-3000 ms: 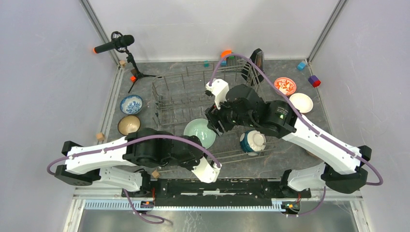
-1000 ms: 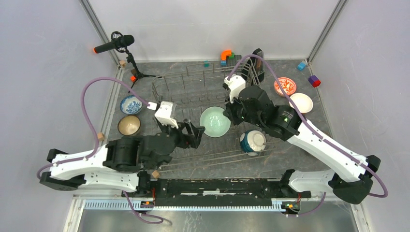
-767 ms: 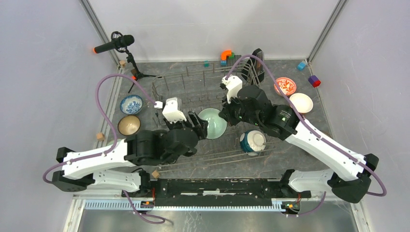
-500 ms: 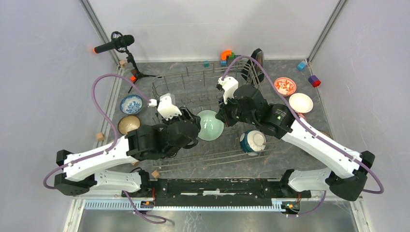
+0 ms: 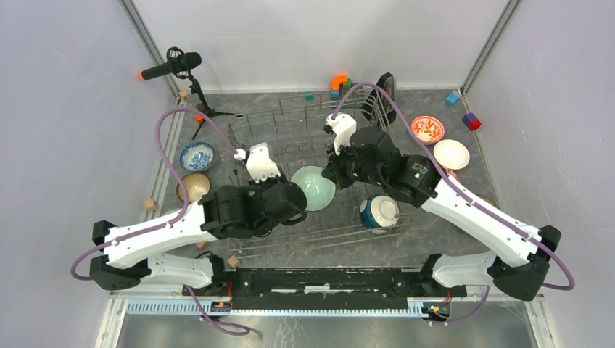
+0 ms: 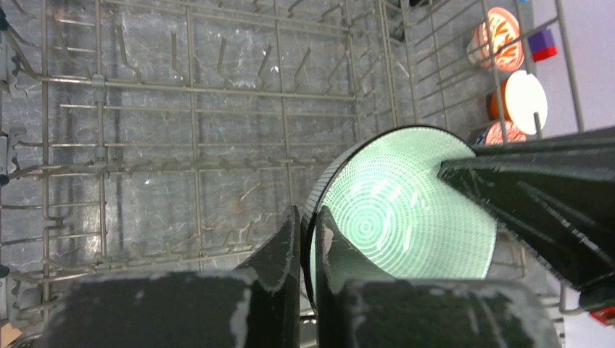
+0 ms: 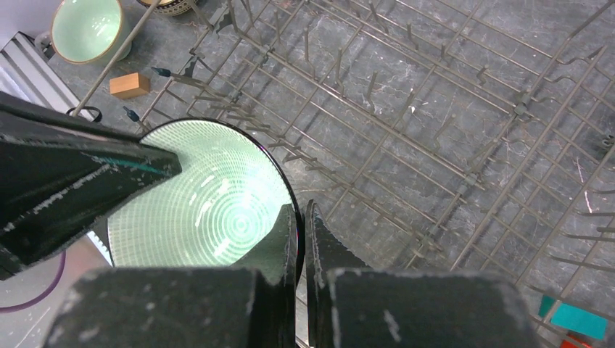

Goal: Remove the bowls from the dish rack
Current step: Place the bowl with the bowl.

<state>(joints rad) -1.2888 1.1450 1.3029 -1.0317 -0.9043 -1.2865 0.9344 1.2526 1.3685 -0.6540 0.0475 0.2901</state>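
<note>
Comparing this moment with a second ago, the left gripper (image 5: 295,191) has come in from the left, where it hung open and apart from the mint green bowl (image 5: 315,187). It has now closed, its two fingers (image 6: 283,243) pinching the bowl's left rim between them. The right gripper (image 5: 331,175) held the bowl alone then. It keeps its grip, shut tight on the opposite rim, as the right wrist view shows. The bowl is thus held by both grippers at once. It stands tilted on edge over the middle of the dish rack (image 5: 279,114), a little further left than before.

Counted from the top view, there is one rack, and six bowls show plainly. One is the mint green bowl in the air. A teal bowl with a white base (image 5: 378,212) sits in the rack near its front right corner. A blue-white bowl (image 5: 196,156) and a tan bowl (image 5: 188,187) rest on the table left of the rack. A red-floral bowl (image 5: 428,129) and a plain white bowl (image 5: 451,154) lie to its right. A reddish sliver beside the right arm may be a seventh, but that cannot be told. One microphone (image 5: 171,67) stands at the far left corner.
</note>
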